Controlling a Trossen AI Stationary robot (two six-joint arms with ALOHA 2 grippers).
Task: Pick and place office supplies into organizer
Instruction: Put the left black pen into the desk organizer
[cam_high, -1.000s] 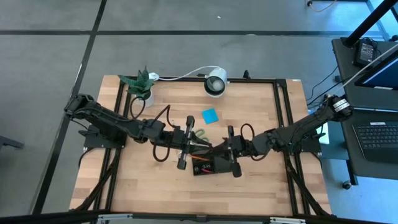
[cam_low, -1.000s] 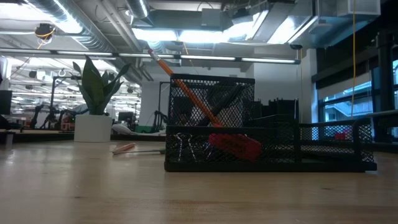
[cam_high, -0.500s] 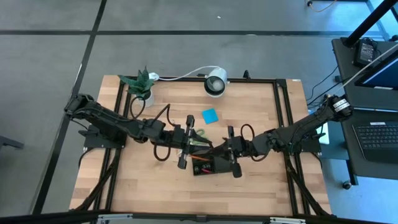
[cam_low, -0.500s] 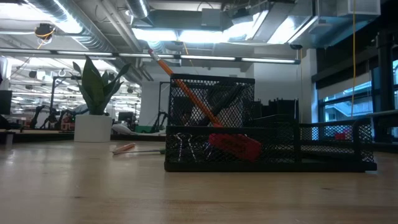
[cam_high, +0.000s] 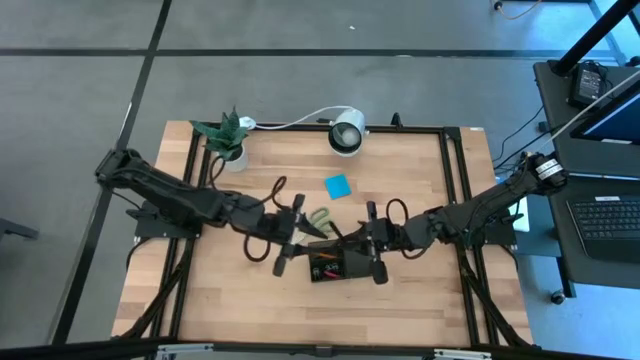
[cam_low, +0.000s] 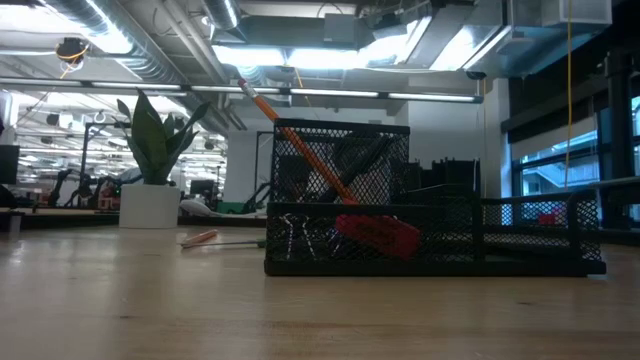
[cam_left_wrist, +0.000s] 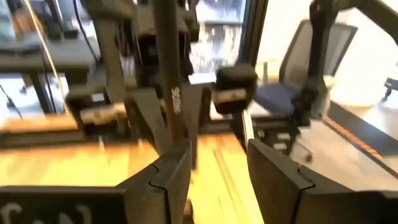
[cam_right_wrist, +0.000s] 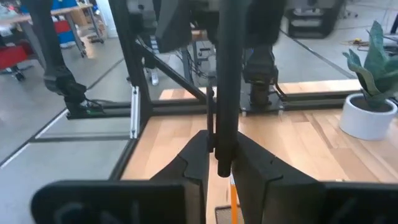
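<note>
We see both arms reaching in high from the sides and meeting over the middle of the worktop (cam_high: 250, 300). The left gripper (cam_high: 300, 222) sits just left of the organizer (cam_high: 340, 265), angled toward it; in its wrist view the fingers (cam_left_wrist: 163, 180) stand moderately apart with nothing between them. The right gripper (cam_high: 352, 240) is over the organizer's right end, fingers (cam_right_wrist: 193, 163) pinched narrow on a black pen (cam_right_wrist: 224, 87) held upright. The organizer is a black mesh tray near the worktop's centre; in the low view an orange pencil (cam_low: 300, 145) leans out of its taller compartment, with a red piece (cam_low: 378, 234) and small clips (cam_low: 300, 238) inside. The green-handled scissors (cam_high: 318, 217) lie just beyond the organizer, beside the left gripper. The blue sticky-note pad (cam_high: 337, 186) lies farther back, apart from both. The potted plant (cam_high: 225, 138) and the white lamp (cam_high: 347, 134) stand at the rear edge. Around the worktop is grey floor; a desk with a laptop (cam_high: 605, 215) stands to the right.
</note>
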